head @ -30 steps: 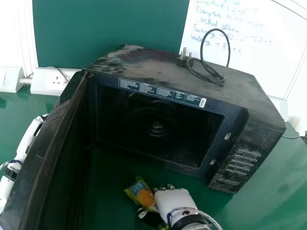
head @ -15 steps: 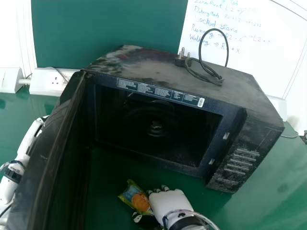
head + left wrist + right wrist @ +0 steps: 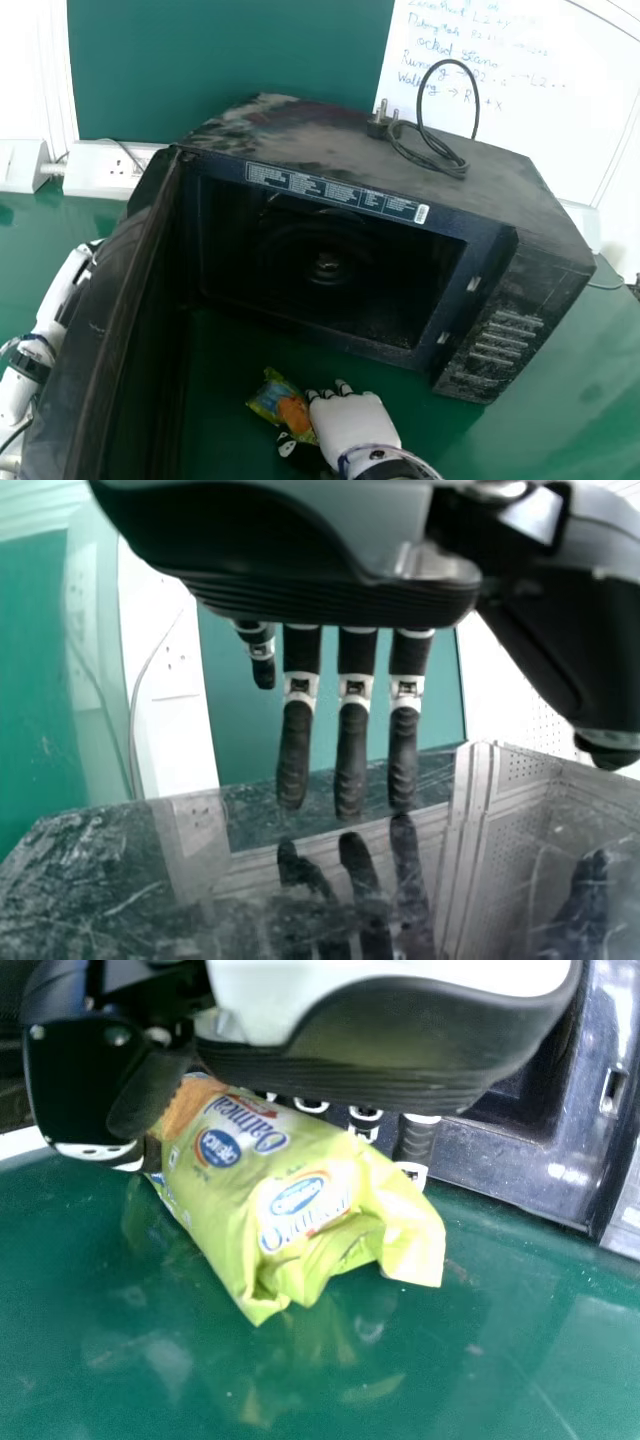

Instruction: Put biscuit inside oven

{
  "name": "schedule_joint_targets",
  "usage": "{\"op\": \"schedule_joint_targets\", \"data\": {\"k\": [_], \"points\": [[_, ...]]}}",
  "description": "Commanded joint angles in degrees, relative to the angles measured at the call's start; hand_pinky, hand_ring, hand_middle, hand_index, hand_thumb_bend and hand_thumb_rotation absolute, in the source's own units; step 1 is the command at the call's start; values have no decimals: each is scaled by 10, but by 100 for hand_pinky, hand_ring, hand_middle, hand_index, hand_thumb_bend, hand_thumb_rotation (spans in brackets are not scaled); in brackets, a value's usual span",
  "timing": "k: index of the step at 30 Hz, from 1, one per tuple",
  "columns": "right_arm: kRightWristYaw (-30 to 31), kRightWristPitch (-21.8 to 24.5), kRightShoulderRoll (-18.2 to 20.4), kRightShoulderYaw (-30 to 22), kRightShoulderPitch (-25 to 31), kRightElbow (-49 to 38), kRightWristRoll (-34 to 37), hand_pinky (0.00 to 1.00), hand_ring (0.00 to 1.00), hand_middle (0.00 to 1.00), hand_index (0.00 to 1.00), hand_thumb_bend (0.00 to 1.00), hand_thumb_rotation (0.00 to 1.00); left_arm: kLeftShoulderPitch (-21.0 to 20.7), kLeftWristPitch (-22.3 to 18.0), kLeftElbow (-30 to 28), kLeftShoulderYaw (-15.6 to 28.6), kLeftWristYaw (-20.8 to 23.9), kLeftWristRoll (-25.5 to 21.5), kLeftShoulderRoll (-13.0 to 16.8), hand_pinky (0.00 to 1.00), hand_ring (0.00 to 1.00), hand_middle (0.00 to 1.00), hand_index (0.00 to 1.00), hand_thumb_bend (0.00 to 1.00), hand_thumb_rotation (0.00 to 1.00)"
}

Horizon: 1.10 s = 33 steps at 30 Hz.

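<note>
One packet (image 3: 283, 404), gripped between thumb and curled fingers of the right hand (image 3: 352, 420), has shifted slightly left over the bench (image 3: 560, 400), outside the open oven (image 3: 290, 122), so we judge insertion outstanding; left hand (image 3: 350, 750), straight-fingered, by the door (image 3: 95, 330).

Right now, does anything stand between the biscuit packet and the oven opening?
Nothing visible stands between the packet and the opening; the open door is to the left. The right hand may need to lift over the lower rim.
</note>
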Motion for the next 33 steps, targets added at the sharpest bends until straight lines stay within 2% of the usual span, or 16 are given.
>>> {"op": "schedule_joint_targets", "data": {"k": [1, 3, 7, 10, 11, 13, 16, 19, 25, 33], "points": [[5, 1, -4, -10, 19, 14, 14, 44, 40, 43, 52, 52, 0, 4, 0, -5, -3, 2, -1, -3, 31, 38, 43, 48, 51, 6], [-2, 1, -6, -20, 15, 7, 22, 43, 40, 46, 50, 53, 0, 5, 5, -6, -3, 2, -3, -4, 31, 38, 43, 48, 51, 6], [-24, 4, -6, -42, 12, -13, 50, 35, 33, 47, 49, 53, 0, 6, 6, -7, -2, 3, 0, -2, 31, 39, 43, 48, 51, 6], [-46, 4, -4, -60, 9, -30, 78, 35, 33, 48, 49, 53, 0, 4, 0, -1, -1, -2, -2, -1, 31, 39, 42, 48, 51, 6], [-44, 4, -4, -65, 4, -34, 83, 37, 33, 44, 51, 52, 0, 4, 0, 0, -1, 0, -1, -1, 31, 39, 42, 48, 51, 6], [-36, 6, -1, -74, -8, -42, 82, 37, 36, 43, 52, 52, 0, 3, -2, 1, 0, -2, -3, -1, 31, 38, 42, 48, 51, 6], [-34, 11, 9, -83, -28, -49, 82, 35, 33, 41, 52, 52, 0, 5, 0, -3, -1, 1, -1, -1, 30, 38, 42, 48, 51, 6], [-44, 25, 27, -91, -48, -51, 87, 36, 33, 42, 51, 52, 0, 4, -1, 0, 0, -2, -5, -1, 30, 38, 42, 48, 51, 5], [-62, 35, 38, -101, -92, -35, 82, 38, 34, 43, 50, 52, 0, 6, 0, -2, 0, -3, -9, -3, 30, 39, 41, 48, 51, 5], [-59, 46, 42, -102, -149, -10, 81, 31, 27, 40, 50, 52, 0, 6, -1, 6, 1, -7, -13, -1, 31, 39, 42, 48, 51, 5]]}}
